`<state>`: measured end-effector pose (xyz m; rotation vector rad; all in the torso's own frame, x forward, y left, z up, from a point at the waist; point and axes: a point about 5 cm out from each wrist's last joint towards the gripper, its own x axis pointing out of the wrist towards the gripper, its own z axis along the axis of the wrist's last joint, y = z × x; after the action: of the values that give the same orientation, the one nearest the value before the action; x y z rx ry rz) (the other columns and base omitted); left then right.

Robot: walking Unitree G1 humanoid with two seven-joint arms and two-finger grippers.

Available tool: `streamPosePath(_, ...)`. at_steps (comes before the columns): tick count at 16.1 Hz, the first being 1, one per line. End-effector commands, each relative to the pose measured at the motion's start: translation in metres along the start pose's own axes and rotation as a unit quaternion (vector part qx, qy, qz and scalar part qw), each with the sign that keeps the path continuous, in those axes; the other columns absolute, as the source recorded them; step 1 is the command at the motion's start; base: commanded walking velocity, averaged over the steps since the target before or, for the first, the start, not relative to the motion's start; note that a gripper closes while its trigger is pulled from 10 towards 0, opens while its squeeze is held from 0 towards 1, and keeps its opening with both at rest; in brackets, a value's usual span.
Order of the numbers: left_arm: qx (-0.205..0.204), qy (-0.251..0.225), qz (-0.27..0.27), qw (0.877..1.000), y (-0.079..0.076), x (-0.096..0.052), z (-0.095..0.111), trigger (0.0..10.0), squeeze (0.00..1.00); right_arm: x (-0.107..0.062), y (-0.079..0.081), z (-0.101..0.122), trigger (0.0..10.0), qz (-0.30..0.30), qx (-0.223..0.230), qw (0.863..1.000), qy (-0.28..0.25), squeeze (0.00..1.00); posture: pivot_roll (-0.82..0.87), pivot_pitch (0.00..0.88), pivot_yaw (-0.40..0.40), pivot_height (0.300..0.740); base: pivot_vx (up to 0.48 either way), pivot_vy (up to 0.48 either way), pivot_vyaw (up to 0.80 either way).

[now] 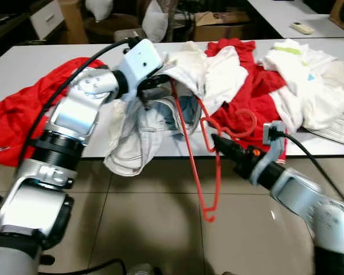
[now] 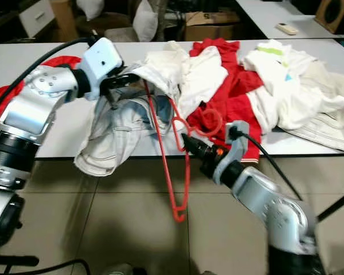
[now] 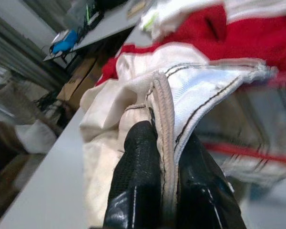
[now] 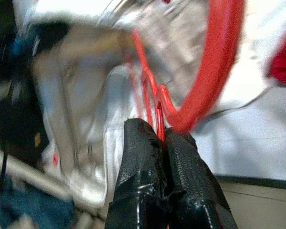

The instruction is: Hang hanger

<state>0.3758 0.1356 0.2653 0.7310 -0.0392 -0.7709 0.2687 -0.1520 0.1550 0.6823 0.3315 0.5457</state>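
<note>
Where the red hanger (image 1: 202, 150) hangs off the front edge of the worktop (image 1: 23, 63), its neck is clamped in the closed right pincer (image 1: 217, 139). One hanger arm is threaded into the white garment (image 1: 139, 133), whose hem is gripped by the closed left pincer (image 1: 146, 87), raised over the worktop edge. The hanger's upper arm is hidden inside the cloth.

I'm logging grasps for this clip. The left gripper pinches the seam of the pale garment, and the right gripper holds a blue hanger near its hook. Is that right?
Not quite. The hanger is red, not blue, as the left eye view and the right wrist view show. The rest stands: the left gripper pinches the seam of the pale garment, and the right gripper holds the hanger near its hook.
</note>
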Motion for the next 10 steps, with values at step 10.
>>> streamPosePath(10, -0.119, -0.042, -0.111, 0.986, 0.035, -0.048, -0.003, 0.0, 0.0, 0.047, 0.019, 0.126, 10.0, 0.008, 0.013, 0.983, -0.183, 0.0, -0.12, 0.0, 0.071, 0.74, 0.0, 0.0, 0.0)
